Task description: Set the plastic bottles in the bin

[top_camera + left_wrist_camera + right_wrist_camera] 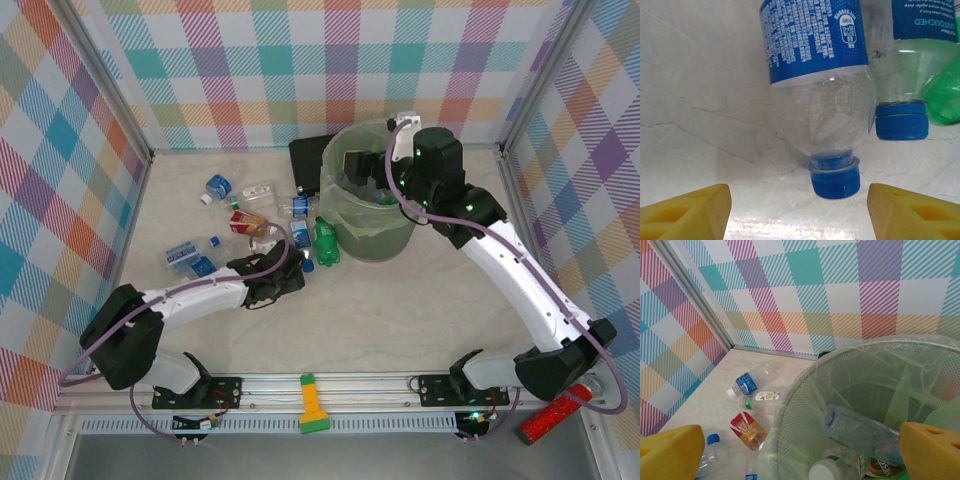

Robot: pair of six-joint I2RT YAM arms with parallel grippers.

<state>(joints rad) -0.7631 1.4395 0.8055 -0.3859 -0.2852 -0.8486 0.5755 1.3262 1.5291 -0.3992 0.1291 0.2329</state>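
a: state of the left gripper (pixel 800 195)?
b: fingers (pixel 690 212) apart, nothing clamped. the clear bottle (pixel 820 100) lies on the table (pixel 705 125) at 12 o'clock, cap (pixel 835 180) toward the gripper.
a: procedure?
b: advance until both fingers straddle the body, centre it, then close squarely; a round wall likely rolls aside. the bin (pixel 375 240) stands at 2 o'clock. the right gripper (pixel 800 445) hangs above it, fingers apart, empty.

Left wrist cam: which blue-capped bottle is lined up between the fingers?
The clear bottle with the wide blue label, cap toward the left gripper, centred. The other blue-capped bottle sits off right, beside a green bottle.
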